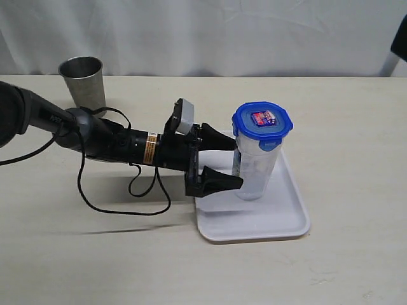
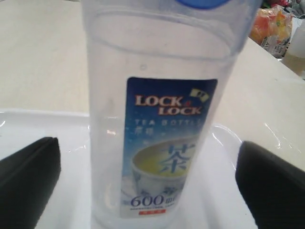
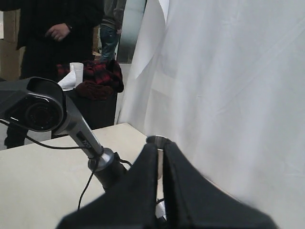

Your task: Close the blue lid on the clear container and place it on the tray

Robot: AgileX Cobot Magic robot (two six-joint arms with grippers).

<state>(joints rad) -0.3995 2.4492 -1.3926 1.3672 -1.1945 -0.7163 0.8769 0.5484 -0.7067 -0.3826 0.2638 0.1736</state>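
Note:
The clear container (image 1: 257, 165) stands upright on the white tray (image 1: 254, 219), with the blue lid (image 1: 262, 119) sitting on its top, sticker up. My left gripper (image 1: 238, 164) reaches in from the left and is open, one finger on each side of the canister, neither touching it. In the left wrist view the labelled container (image 2: 157, 71) fills the middle between the black fingers (image 2: 28, 176) of the left gripper (image 2: 147, 152), a sliver of the lid (image 2: 202, 4) shows above it and the tray (image 2: 38, 126) lies beneath. My right gripper (image 3: 159, 145) is shut on nothing, held up away from the table.
A steel tumbler (image 1: 82, 79) stands at the back left of the table; its rim (image 3: 157, 139) peeks past the right fingertips. The left arm's cable (image 1: 127, 203) loops over the table left of the tray. A white curtain hangs behind the table.

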